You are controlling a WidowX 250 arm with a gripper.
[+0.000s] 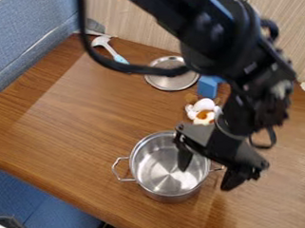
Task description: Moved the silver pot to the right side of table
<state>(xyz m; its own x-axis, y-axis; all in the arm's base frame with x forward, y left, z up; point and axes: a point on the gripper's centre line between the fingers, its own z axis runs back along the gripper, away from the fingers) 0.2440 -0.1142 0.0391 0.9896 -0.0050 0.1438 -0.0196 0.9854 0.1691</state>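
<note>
With claw spread wide, astride the side of a silver pot, gripping nothing.
Upright near the table's edge; likely light, stiff, slippery; best pinched beside a handle.

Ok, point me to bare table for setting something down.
The widest patch of table lies between the white utensil, the metal disc and the pot; another is at lower right, beyond the pincer. It's crowded from the disc past the blue block and toy food to the pot.
</note>
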